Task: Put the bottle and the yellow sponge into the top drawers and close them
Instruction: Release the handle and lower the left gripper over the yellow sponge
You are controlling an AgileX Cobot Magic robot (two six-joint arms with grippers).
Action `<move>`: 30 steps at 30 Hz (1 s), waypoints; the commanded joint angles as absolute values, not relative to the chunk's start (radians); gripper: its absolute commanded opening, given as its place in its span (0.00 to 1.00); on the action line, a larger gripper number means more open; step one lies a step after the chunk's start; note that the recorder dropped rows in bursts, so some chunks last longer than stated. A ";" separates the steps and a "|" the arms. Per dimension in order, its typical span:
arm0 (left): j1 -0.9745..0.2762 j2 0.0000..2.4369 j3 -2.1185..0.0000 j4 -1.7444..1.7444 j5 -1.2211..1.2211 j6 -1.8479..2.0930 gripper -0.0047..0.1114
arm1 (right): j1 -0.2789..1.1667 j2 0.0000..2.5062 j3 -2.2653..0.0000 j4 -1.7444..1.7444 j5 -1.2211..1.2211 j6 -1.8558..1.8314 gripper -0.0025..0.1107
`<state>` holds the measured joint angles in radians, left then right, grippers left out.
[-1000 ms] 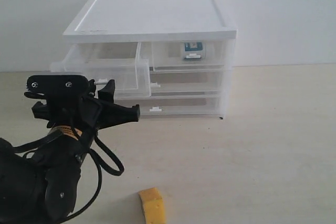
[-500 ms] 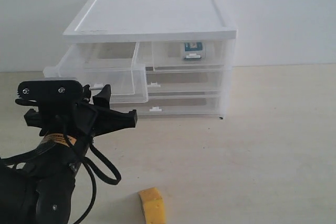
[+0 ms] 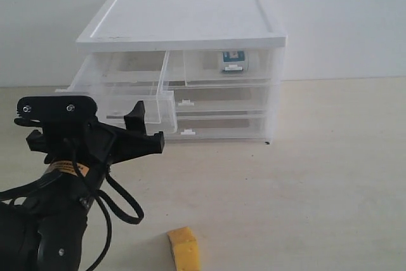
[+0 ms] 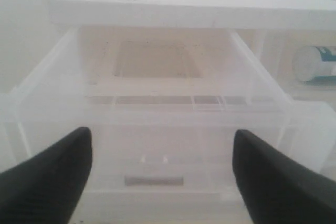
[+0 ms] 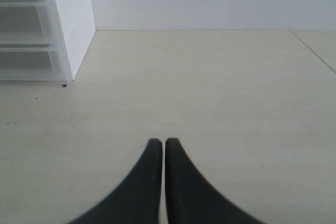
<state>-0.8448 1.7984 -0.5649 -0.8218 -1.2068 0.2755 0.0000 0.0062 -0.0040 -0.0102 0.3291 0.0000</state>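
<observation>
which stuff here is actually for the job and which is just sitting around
For the job: bottle in the shut top right drawer; yellow sponge on the table; open top left drawer; left gripper.
Just there: two full-width drawers below; right gripper, shut.

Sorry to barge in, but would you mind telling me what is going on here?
The left end effector, open, sits just in front of the clear plastic top left drawer, which stands pulled out with nothing visible inside. The small white-capped bottle with a teal band is already in the closed top right drawer. The orange-yellow rectangular foam sponge lies untouched on the pale table. The right end effector is shut, holding nothing.
</observation>
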 commanded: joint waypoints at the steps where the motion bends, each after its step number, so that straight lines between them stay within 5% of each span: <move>1: -0.850 1.782 -0.558 -0.815 -1.131 0.309 0.70 | 0.000 0.000 0.000 -0.010 0.322 0.000 0.02; 20: -0.850 1.424 -0.534 -0.988 -0.370 0.733 0.69 | 0.000 0.000 0.000 -0.010 0.322 0.000 0.02; 30: -0.848 1.441 -0.739 -0.865 0.264 0.746 0.69 | 0.000 0.000 0.000 -0.010 0.322 0.000 0.02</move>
<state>-0.8448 1.4161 -0.7074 -0.9364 0.1690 0.8163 0.0000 0.0062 -0.0040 -0.0102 0.3291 0.0000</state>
